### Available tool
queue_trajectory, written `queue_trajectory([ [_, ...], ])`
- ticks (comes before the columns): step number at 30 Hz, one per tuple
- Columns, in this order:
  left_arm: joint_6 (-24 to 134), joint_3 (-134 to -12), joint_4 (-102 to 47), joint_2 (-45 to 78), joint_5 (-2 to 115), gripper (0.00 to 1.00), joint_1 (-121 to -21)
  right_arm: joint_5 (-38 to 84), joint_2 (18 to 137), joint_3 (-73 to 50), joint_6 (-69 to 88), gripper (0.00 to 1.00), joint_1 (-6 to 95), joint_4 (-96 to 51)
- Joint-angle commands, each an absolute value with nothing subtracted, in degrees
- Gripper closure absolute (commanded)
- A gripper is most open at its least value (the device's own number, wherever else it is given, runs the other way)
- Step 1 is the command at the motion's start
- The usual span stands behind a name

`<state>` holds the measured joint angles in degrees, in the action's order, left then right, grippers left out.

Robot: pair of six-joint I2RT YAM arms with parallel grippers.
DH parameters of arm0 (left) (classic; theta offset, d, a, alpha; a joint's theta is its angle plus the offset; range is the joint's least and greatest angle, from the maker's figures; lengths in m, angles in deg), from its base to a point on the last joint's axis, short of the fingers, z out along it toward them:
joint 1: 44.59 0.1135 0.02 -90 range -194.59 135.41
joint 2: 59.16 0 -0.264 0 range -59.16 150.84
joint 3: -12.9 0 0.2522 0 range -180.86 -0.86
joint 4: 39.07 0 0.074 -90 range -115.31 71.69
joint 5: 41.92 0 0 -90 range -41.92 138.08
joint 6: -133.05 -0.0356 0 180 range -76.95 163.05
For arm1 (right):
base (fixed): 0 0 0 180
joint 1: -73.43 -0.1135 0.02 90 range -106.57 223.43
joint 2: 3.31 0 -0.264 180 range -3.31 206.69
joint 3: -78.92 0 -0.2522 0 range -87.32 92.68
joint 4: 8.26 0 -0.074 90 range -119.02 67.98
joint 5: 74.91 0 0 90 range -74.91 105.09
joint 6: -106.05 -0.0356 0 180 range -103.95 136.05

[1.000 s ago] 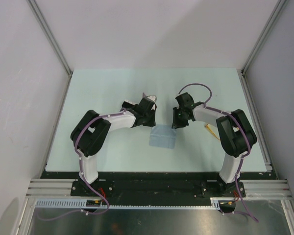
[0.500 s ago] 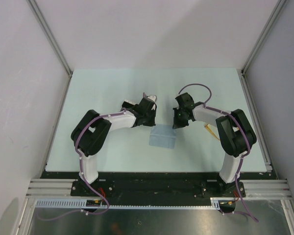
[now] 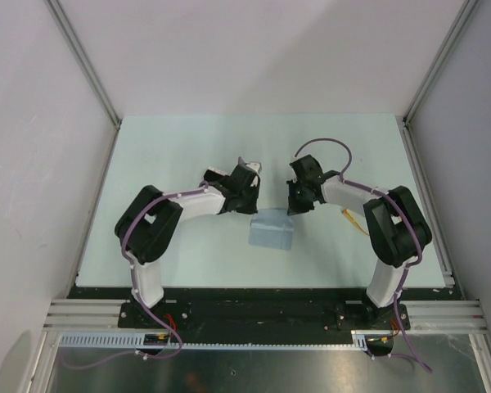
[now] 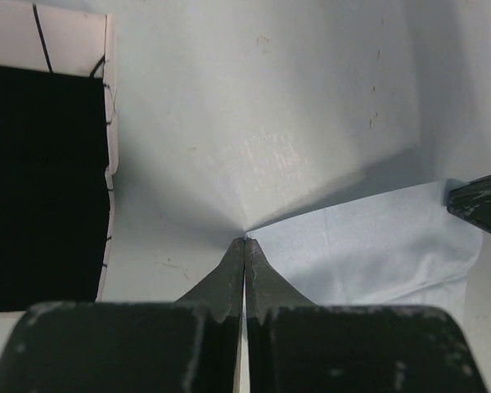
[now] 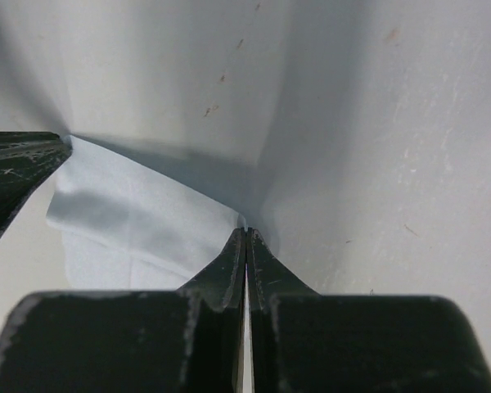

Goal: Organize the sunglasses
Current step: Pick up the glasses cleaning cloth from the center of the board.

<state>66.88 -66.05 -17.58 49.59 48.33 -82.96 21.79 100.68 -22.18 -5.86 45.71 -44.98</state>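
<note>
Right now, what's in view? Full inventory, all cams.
table: 1, pale green, under everything
cloth: 1, blue-grey, mid-table between the two tools, far corners pinched
case: 1, white with black lines, dark inside showing, beside the left tool; mostly hidden from above
sunglasses: 1, yellow-orange, right of the cloth, mostly hidden by the right arm
left arm: 1, black and white, reaching in to the cloth
right arm: 1, black and white, reaching in to the cloth
left tool: 1, black, shut on the cloth's far-left corner
right tool: 1, black, shut on the cloth's far-right corner
</note>
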Motion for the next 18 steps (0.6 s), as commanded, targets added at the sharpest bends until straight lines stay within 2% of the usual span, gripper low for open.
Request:
queue_trajectory([
  [1, 65.11, -64.93, -16.78, 44.82, 49.49, 1.0, -83.17, 19.93, 96.36, -22.11, -4.51, 1.0, 44.78, -46.63],
  [18, 61.6, -62.91, -17.04, 41.57, 49.75, 1.0, -84.4, 15.36, 93.02, -22.98, -4.34, 1.0, 41.7, -49.09],
])
